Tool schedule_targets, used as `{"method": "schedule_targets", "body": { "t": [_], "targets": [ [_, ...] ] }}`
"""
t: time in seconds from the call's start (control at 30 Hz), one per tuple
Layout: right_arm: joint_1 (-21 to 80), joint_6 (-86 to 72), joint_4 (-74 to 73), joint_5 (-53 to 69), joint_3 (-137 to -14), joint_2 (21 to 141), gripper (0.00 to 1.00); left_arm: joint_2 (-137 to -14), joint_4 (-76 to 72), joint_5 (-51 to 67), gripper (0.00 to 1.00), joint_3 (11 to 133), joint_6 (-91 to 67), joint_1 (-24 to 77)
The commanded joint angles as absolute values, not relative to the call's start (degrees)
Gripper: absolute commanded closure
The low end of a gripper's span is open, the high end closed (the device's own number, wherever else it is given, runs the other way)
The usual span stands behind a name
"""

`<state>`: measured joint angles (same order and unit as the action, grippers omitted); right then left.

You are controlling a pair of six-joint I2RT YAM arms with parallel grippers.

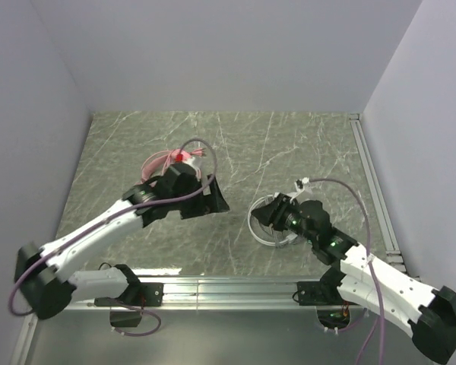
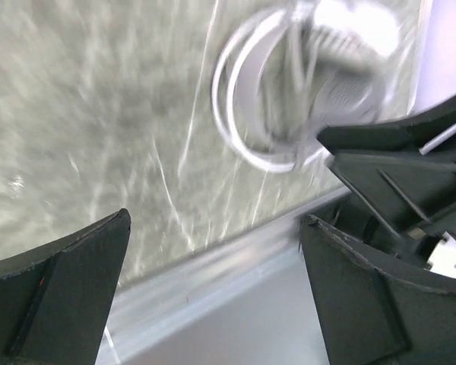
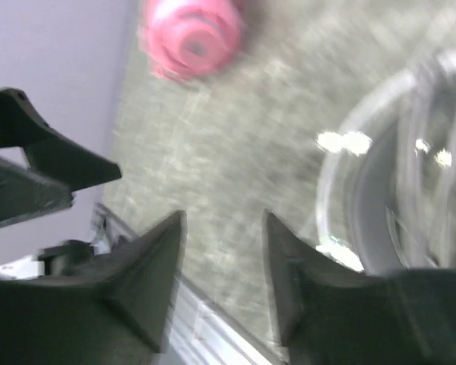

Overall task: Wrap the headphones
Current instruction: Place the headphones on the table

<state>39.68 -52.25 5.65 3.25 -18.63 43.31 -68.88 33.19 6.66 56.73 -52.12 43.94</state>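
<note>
On the marbled table (image 1: 289, 144): two headsets, one pink and one white, and two grippers, neither holding anything.
From above, pink headset (image 1: 171, 161) just behind the left gripper (image 1: 215, 199), white headset (image 1: 260, 228) partly under the right gripper (image 1: 273, 211); each arm nearer its own. At the left wrist, jaws wide apart, white headset ahead to the upper right, out of reach. At the right wrist, jaws a little apart on nothing, white headset just right of them, pink headset far off at upper left.
</note>
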Motion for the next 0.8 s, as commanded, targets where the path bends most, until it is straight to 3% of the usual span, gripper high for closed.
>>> {"method": "schedule_targets", "body": {
  "t": [0.0,0.17,0.3,0.77],
  "targets": [
    [39.3,-43.9,-0.2,2.4,-27.3,39.8,0.40,-58.5,33.7,-6.1,0.01,55.7,-49.9,43.8],
    [39.4,-37.1,-8.3,-4.0,-33.7,33.5,0.02,-44.6,30.2,-13.3,0.01,52.4,-48.0,43.8],
    [39.3,-33.5,-11.2,-9.4,-36.5,28.4,0.01,-31.9,27.7,-15.9,0.01,48.2,-44.3,43.7],
    [39.4,-30.5,-18.2,-31.6,-32.9,6.1,0.00,-6.4,24.0,-22.2,0.01,39.6,-38.1,43.8]
  ]
}}
